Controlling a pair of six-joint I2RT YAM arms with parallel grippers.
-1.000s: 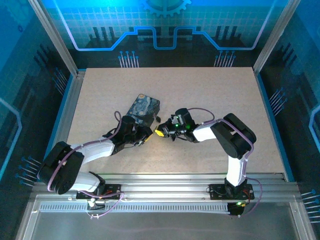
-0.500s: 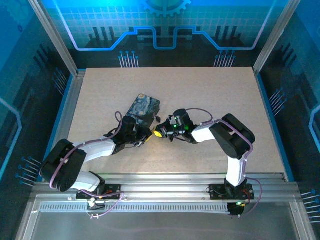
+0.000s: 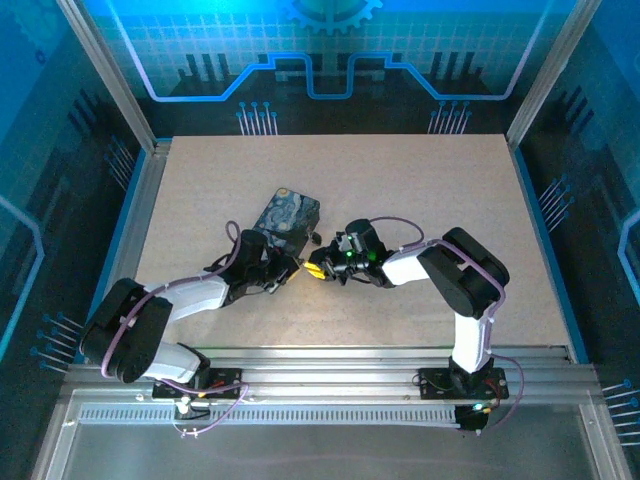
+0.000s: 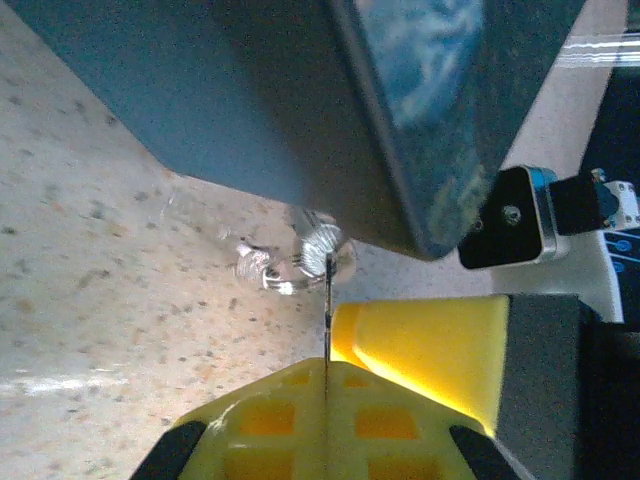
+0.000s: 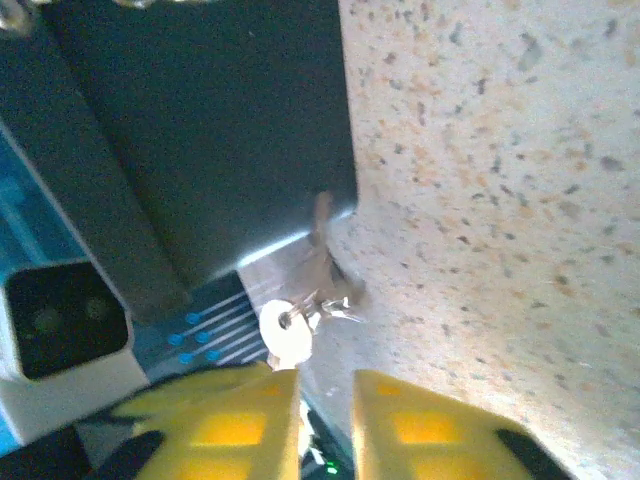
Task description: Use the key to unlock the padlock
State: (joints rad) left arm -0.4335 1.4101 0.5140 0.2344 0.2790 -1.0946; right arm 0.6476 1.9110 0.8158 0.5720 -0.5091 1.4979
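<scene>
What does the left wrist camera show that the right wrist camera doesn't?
Left wrist camera: the tin's painted face, the left fingers pressed together, and a yellow right finger close beside them. Right wrist camera: the narrow gap between the right fingers, and the key's pale round head just above them. Both: the tin's dark side, the speckled table and small silvery metal pieces beside the tin.
</scene>
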